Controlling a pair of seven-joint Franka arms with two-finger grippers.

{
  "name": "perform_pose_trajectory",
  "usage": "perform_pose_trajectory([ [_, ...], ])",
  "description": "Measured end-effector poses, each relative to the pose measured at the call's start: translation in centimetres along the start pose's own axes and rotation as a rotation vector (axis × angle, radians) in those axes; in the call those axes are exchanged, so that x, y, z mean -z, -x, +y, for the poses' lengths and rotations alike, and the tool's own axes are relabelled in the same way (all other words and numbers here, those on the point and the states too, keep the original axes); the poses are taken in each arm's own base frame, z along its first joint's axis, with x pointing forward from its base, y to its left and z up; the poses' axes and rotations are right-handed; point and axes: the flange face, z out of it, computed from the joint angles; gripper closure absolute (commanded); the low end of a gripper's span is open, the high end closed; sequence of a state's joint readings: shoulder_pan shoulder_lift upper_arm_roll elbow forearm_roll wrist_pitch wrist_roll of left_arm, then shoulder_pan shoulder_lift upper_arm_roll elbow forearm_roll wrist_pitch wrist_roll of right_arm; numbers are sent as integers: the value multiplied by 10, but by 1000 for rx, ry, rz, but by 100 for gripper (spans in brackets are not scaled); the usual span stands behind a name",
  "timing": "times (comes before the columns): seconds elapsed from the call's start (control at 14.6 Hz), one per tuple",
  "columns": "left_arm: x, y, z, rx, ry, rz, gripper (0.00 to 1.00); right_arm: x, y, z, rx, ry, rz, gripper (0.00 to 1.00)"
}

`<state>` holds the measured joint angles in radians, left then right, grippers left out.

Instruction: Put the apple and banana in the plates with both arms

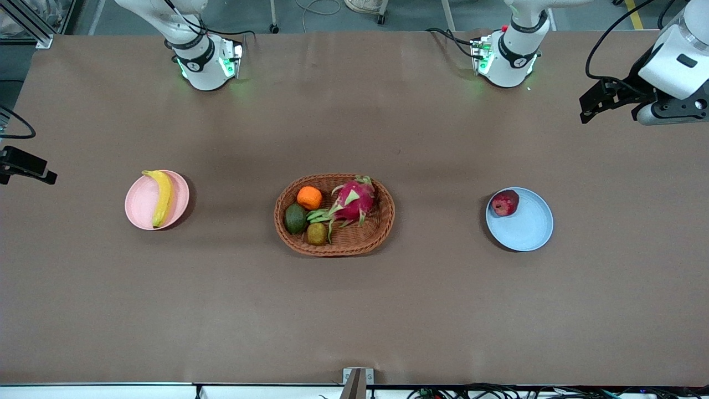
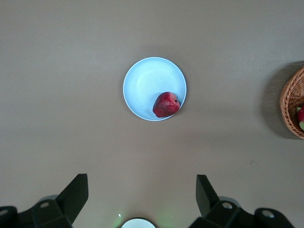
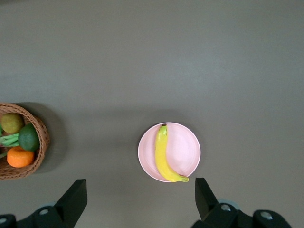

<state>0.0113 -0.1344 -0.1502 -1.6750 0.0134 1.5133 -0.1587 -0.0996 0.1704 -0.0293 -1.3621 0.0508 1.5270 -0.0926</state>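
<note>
The yellow banana (image 1: 162, 197) lies across the pale pink plate (image 1: 138, 208), toward the right arm's end of the table. The dark red apple (image 1: 505, 203) rests at the rim of the light blue plate (image 1: 529, 230), toward the left arm's end. My left gripper (image 1: 587, 111) hangs high over bare table at that end, open and empty. In the left wrist view the left gripper (image 2: 142, 176) is well clear of the apple (image 2: 166, 104) and blue plate (image 2: 142, 80). My right gripper (image 3: 140, 180) is open too, apart from the banana (image 3: 164, 154) and pink plate (image 3: 187, 147).
An oval wicker basket (image 1: 382, 227) stands mid-table between the plates. It holds an orange (image 1: 309, 198), an avocado (image 1: 296, 218), a brownish fruit (image 1: 317, 233) and a pink dragon fruit (image 1: 353, 200). Both arm bases stand along the table's edge farthest from the front camera.
</note>
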Motion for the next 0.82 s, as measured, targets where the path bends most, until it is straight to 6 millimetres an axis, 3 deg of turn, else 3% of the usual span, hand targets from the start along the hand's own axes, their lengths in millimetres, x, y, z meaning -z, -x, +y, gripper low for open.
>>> perform_pose_trajectory([
  [0.34,-2,-1,0,0,0,-4,0,14,19,-11,-4,30,24,0],
  [0.82,0,-3,-2,4,2,1,0,5,50,-11,-12,30,50,0],
])
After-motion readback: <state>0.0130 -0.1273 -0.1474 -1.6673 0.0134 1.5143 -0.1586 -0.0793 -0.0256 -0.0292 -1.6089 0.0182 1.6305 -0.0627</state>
